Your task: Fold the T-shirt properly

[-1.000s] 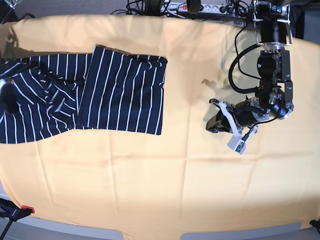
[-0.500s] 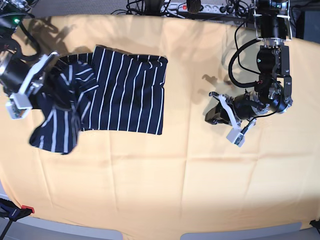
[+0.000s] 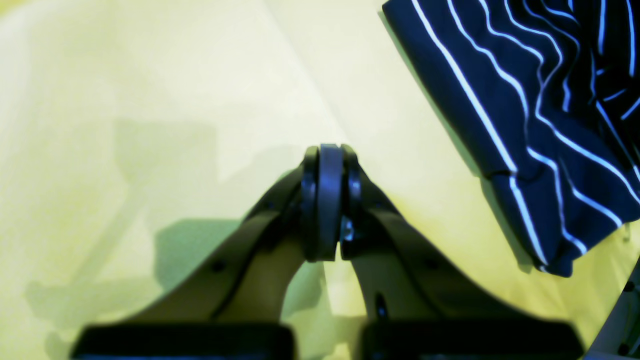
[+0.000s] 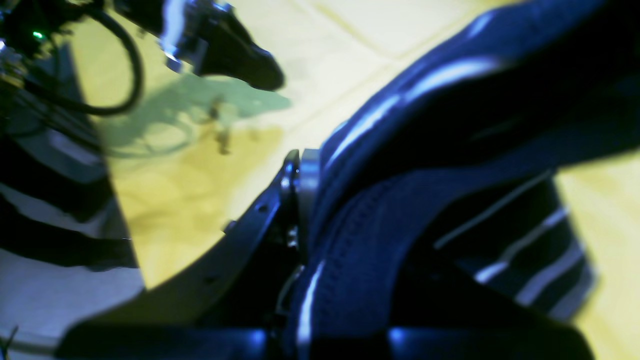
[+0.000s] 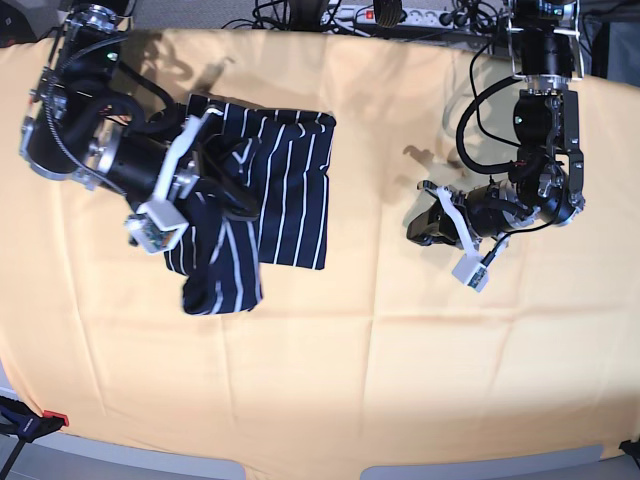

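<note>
R gripper (image 4: 300,200) is clamped on a bunched fold of the striped T-shirt (image 5: 270,190), carried over its flat half on the yellow-orange cloth (image 5: 350,370), L gripper (image 3: 327,200) closed, empty, well apart; risk: hanging slack drops crooked w/ wrinkles.

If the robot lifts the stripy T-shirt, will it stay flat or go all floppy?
Probably floppy: the T-shirt already sags in folds where the right tool pinches it. It looks light, since one small pinch carries a whole hanging part. It likely won't roll or slide away; the rest lies flat on the yellow cloth.
</note>
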`<state>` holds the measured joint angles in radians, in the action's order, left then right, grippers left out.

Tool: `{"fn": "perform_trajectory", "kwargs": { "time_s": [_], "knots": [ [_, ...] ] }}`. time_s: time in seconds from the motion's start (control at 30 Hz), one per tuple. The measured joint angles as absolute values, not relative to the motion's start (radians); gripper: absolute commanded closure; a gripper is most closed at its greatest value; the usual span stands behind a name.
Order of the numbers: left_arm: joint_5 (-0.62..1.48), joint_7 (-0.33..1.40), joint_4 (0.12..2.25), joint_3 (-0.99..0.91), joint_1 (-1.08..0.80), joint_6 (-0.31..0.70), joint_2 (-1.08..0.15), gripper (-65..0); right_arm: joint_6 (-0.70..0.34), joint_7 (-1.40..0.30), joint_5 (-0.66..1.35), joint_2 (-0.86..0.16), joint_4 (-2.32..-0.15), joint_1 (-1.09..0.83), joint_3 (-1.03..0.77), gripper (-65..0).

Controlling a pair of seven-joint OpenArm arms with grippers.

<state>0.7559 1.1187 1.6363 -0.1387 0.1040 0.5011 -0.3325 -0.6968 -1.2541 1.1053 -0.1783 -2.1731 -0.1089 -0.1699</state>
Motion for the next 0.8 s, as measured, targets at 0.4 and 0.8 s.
{"fn": "perform_trajectory", "kwargs": {
  "time_s": [0.4,0.8],
  "knots": [
    [0.778,1.119,1.636,-0.139,0.105,0.501,-0.332,0.0,-0.693,-1.177,1.079,-0.154,-2.015,0.054,0.121,-46.2],
    [0.779,1.118,1.636,-0.139,0.105,0.528,-0.332,0.0,-0.696,-1.293,1.081,-0.215,-2.115,0.05,-0.154,-15.5]
  ]
}}
